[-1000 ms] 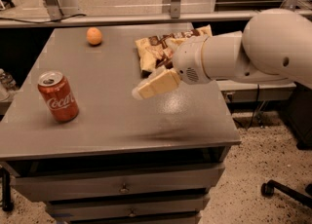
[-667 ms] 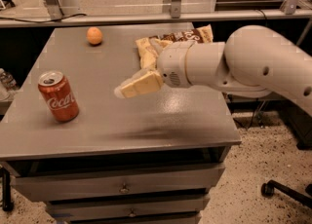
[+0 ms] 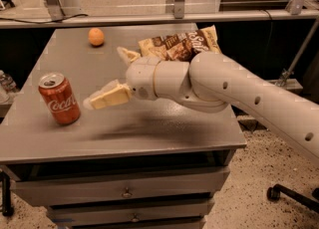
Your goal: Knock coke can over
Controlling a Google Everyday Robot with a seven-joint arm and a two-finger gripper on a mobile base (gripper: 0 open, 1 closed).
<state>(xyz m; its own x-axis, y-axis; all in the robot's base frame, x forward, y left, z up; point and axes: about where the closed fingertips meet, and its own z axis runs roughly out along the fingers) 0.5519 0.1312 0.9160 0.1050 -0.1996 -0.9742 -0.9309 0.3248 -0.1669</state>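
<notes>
The coke can [image 3: 60,98], red with white script and a silver top, stands upright near the left front of the grey table [image 3: 164,133]. My gripper [image 3: 105,77] hovers over the table just right of the can. One cream finger [image 3: 108,96] points at the can, its tip a short gap from the can's side. The other finger [image 3: 126,54] sticks out farther back. The fingers stand apart and hold nothing. My white arm reaches in from the right.
A round orange fruit [image 3: 96,37] lies at the table's back left. A yellow-brown chip bag [image 3: 182,45] lies at the back, partly behind my arm. Drawers sit below the table's front edge. A chair wheel [image 3: 273,191] is on the floor at right.
My gripper has moved left across the table toward the can and is now close beside it. The can, the fruit and the bag have not moved.
</notes>
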